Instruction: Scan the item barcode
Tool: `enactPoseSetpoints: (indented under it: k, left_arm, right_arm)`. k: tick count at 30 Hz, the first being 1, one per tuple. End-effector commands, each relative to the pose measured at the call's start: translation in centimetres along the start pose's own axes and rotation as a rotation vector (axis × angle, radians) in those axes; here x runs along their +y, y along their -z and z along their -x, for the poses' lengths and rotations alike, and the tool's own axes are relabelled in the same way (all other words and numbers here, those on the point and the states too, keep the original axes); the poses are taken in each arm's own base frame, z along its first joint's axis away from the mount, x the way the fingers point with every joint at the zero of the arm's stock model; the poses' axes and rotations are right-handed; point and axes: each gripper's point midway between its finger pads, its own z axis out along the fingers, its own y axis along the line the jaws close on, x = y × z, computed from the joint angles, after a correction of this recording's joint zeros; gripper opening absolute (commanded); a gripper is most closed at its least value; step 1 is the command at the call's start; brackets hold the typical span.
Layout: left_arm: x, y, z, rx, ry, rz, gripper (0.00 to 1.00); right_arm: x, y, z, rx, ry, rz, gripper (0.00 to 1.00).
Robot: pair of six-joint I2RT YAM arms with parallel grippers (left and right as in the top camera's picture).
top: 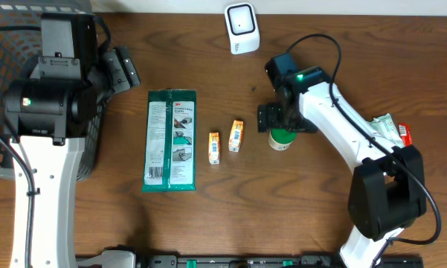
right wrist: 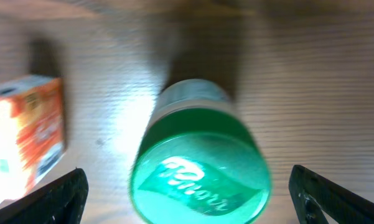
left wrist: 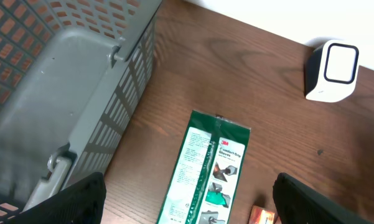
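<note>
I note left arm [top: 44,186] and right arm [top: 341,123] match: white links, black joint housings, one green light each. A black cable [top: 321,39] loops off the right arm. The left tool [top: 125,68] is black with grey plates.

A dark brown wooden table [top: 208,223] is filling nearly the whole overhead view, its fine grain running left to right. Beyond its far edge a plain white strip [top: 357,6] is showing, whether wall or floor cannot be told; the left wrist view is catching the same white [left wrist: 286,12] past the wood [left wrist: 280,143]. Light is falling from above, casting soft shadows, and in the right wrist view glare is washing the wood [right wrist: 323,93] pale.
</note>
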Motion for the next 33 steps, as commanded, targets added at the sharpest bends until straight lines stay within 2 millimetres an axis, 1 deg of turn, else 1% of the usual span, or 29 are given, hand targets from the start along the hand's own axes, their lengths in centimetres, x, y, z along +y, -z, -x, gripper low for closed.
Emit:
enactPoseSetpoints:
  k: [1, 4, 6, 8, 10, 13, 16, 21, 26, 28, 33]
  left_arm:
    - [0.2, -0.1, 0.0, 0.003, -0.007, 0.009, 0.86]
    - [0.2, -0.1, 0.0, 0.003, -0.007, 0.009, 0.86]
    - [0.2, -0.1, 0.0, 0.003, -0.007, 0.009, 0.86]
    - [0.2, -0.1, 0.0, 0.003, -0.007, 0.009, 0.86]
    - [0.2, -0.1, 0.0, 0.003, -0.007, 0.009, 0.86]
    - [0.2, -0.1, 0.0, 0.003, -0.007, 0.009, 0.86]
    - [0.2, -0.1, 0.0, 0.003, -0.007, 0.009, 0.86]
    - [0.2, -0.1, 0.0, 0.003, -0.007, 0.009, 0.86]
    - [0.2, -0.1, 0.0, 0.003, -0.007, 0.009, 0.86]
    - [0.2, -0.1, 0.0, 0.003, -0.007, 0.009, 0.86]
    - [0.2, -0.1, 0.0, 0.003, -0.007, 0.009, 0.86]
  right_arm:
    - [1.7, 2.8, 1.3, -0.016, -0.007, 0.191, 0.98]
    - [0.6, 2.9, 1.7, -0.011, -0.046, 0.196, 0.98]
    - [-0.2, 2.6, 1.4, 0.008, -0.064, 0.187, 0.98]
    - [-0.4, 2.3, 1.0, 0.022, -0.069, 0.181, 0.99]
    - [-0.3, 2.0, 0.8, 0.030, -0.081, 0.179, 0.99]
    - [-0.2, 1.4, 0.3, 0.047, -0.153, 0.171, 0.99]
    - [-0.4, 0.4, -0.5, 0.066, -0.169, 0.144, 0.99]
    - [-0.9, -1.4, -1.2, 0.072, -0.199, 0.124, 0.99]
    - [-0.6, -3.3, -1.2, 0.043, -0.188, 0.138, 0.99]
    - [-0.5, -3.8, -1.2, 0.034, -0.182, 0.138, 0.99]
    - [0.0, -4.5, -1.1, 0.006, -0.161, 0.144, 0.94]
